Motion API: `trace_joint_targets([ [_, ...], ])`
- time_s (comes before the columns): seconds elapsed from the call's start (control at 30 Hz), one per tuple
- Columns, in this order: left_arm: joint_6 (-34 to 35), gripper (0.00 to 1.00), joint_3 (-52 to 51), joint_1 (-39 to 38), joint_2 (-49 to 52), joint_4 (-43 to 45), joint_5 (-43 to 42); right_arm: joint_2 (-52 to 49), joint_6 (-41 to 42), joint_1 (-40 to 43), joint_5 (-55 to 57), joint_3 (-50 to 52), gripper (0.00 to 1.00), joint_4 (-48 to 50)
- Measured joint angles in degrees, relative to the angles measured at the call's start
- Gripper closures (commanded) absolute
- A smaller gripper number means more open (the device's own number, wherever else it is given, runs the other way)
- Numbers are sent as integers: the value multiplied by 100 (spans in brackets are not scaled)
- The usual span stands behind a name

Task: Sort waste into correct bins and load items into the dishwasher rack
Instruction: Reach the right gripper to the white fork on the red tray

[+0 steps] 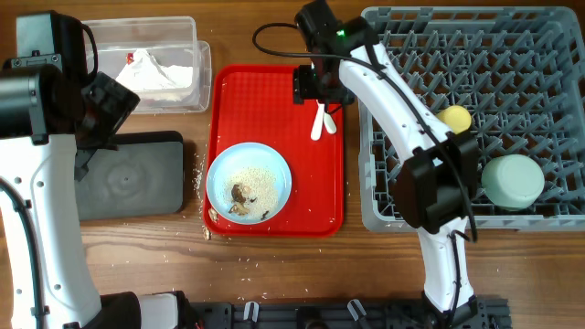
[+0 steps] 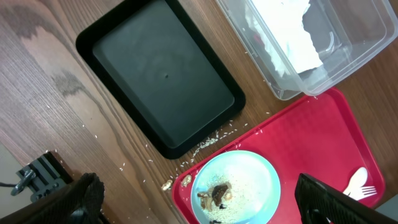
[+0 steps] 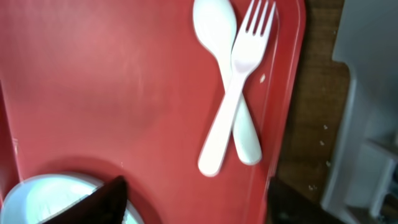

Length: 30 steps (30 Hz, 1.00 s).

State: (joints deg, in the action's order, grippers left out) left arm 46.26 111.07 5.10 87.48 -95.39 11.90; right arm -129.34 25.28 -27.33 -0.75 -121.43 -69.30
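A white plastic fork lies crossed over a white spoon on the red tray, near its right rim. My right gripper hovers open just above them with nothing between its fingers. The light blue plate carries rice grains and brown scraps. My left gripper is open and empty, high over the black tray. The crumpled white napkin lies in the clear tub. A yellow cup and a mint bowl sit in the grey rack.
Rice grains and a few scraps are scattered on the wooden table between the black tray and the red tray. The rack's left wall stands close beside the red tray's right rim.
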Motion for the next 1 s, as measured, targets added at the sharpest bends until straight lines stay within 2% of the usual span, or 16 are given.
trace_joint_targets([
  [0.1,0,0,0,0,0,2,0,-105,219,-2,63,-13,40,256],
  [0.37,0,0,0,0,0,2,0,-636,756,-2,188,-24,40,422],
  [1.0,0,0,0,0,0,2,0,-1049,837,118,407,-24,48,918],
])
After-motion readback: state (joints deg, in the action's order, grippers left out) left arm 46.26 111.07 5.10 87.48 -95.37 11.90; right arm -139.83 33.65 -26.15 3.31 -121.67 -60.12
